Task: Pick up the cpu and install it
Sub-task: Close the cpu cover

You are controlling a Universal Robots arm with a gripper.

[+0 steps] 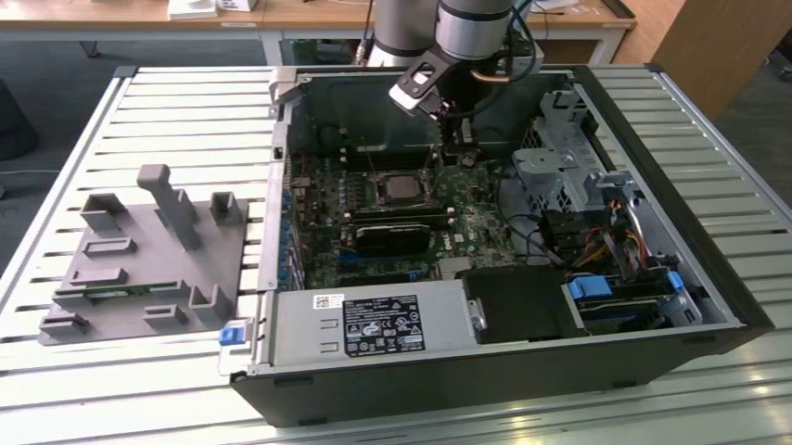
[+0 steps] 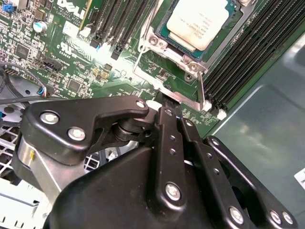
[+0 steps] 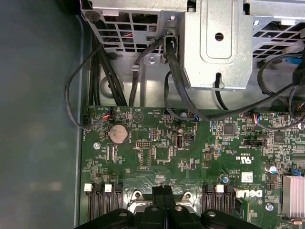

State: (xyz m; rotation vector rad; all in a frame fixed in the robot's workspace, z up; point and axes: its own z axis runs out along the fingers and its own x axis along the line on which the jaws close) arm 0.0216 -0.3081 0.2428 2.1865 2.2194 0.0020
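Observation:
The cpu (image 1: 399,189) (image 2: 200,21), a flat square chip with a pale metal top, lies in its socket on the green motherboard (image 1: 465,209) inside the open computer case. A metal frame surrounds it, and a thin socket lever (image 2: 201,90) runs along one side. My gripper (image 1: 462,158) (image 2: 167,101) (image 3: 163,192) hangs low over the board just beside the socket, toward the exterior view's right of the chip. Its fingers are shut against each other with nothing between them. The tips are at the socket frame's edge, near the lever's end.
A long black card (image 1: 393,232) lies on the board below the socket. A metal drive cage (image 1: 557,167) (image 3: 217,43) with black cables and the power supply (image 1: 371,324) crowd the case. Black memory slots (image 2: 243,57) flank the socket. A grey fixture tray (image 1: 136,260) sits at the exterior view's left.

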